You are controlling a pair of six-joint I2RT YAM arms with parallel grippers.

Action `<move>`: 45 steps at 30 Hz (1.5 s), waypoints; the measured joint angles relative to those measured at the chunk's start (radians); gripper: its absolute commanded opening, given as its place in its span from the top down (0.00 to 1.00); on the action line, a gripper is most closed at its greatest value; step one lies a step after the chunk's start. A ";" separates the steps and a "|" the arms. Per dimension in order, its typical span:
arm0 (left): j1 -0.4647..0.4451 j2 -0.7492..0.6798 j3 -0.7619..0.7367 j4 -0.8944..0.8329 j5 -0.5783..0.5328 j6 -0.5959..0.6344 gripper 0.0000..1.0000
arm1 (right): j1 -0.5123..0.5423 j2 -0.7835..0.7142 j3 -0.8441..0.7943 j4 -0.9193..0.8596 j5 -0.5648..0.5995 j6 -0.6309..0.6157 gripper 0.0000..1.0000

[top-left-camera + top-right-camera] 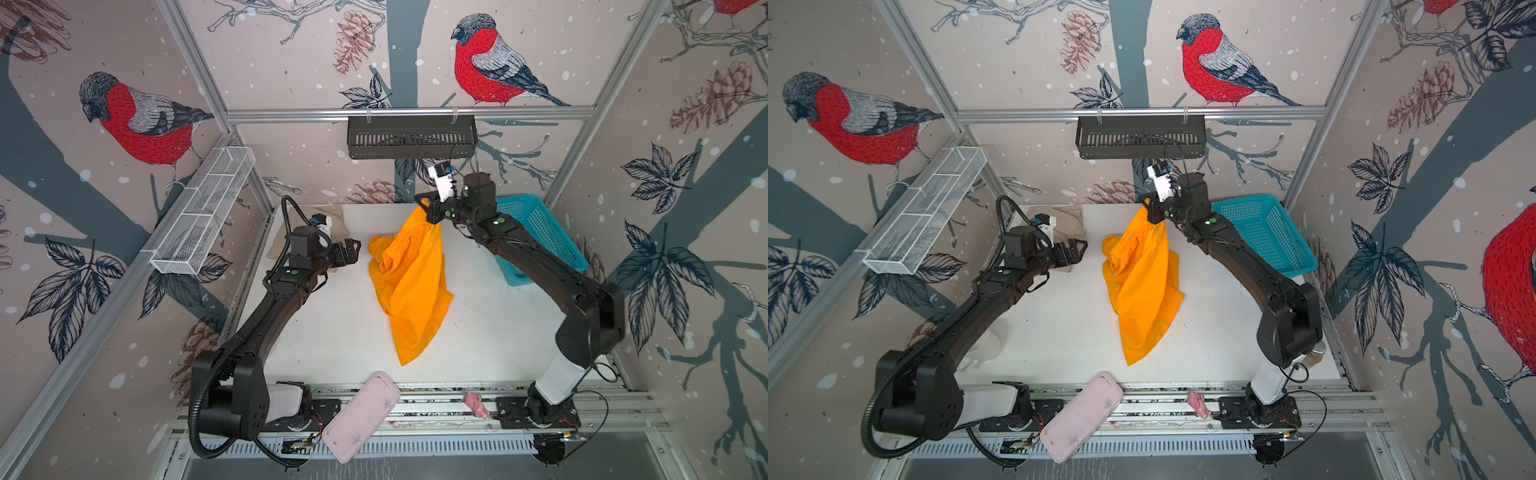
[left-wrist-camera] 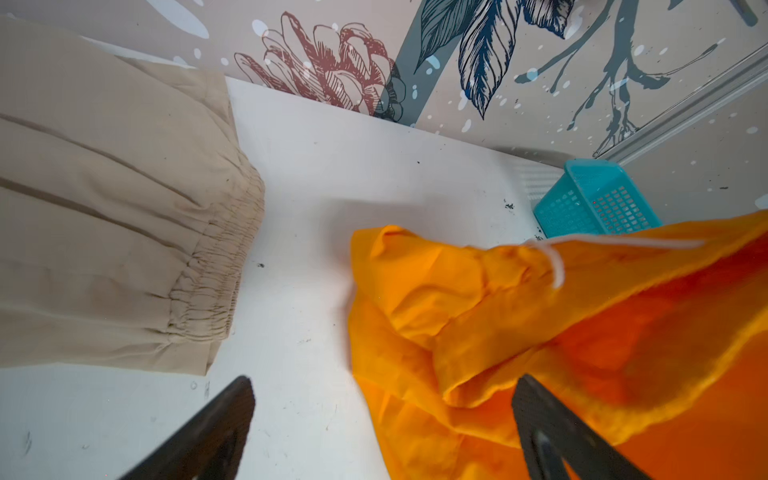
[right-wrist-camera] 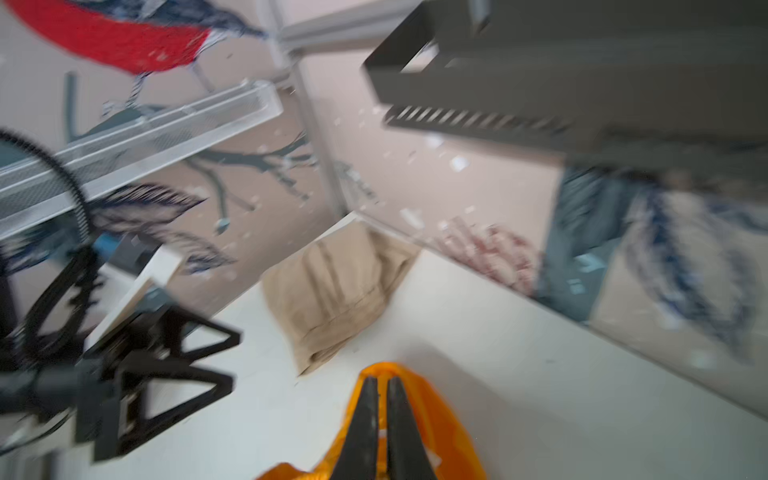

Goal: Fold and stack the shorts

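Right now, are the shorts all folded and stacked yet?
Not yet, about halfway. Done: the beige shorts look folded, lying at the far corner of the table. In hand: the right gripper is shut on the orange shorts, holding one end up while the rest lies crumpled on the table; the left gripper is open and empty beside them. Left: fold the orange pair and stack it with the beige.

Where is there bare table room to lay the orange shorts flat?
Widest bare table: near side, between the left arm and the orange shorts. Another lies between those shorts and the right arm. Crowded: far left with the beige shorts and left end effector; far right with the teal basket.
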 measured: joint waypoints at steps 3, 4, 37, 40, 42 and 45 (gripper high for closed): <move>-0.001 -0.005 0.013 -0.016 -0.014 -0.007 0.03 | 0.053 -0.056 0.000 0.017 0.242 -0.070 0.99; -0.001 -0.008 0.014 -0.016 -0.018 -0.009 0.03 | 0.078 -0.059 0.000 0.019 0.284 -0.085 0.99; 0.065 0.044 -0.414 0.262 0.214 -0.392 0.03 | 0.077 0.106 -0.249 -0.217 0.102 -0.091 0.18; 0.071 0.127 -0.390 0.305 0.221 -0.409 0.03 | 0.069 0.083 -0.304 -0.191 0.090 -0.084 0.17; 0.069 0.170 -0.390 0.345 0.235 -0.426 0.03 | 0.063 0.073 -0.332 -0.172 0.085 -0.066 0.16; 0.062 0.215 -0.410 0.409 0.254 -0.452 0.03 | 0.050 0.056 -0.355 -0.148 0.068 -0.065 0.15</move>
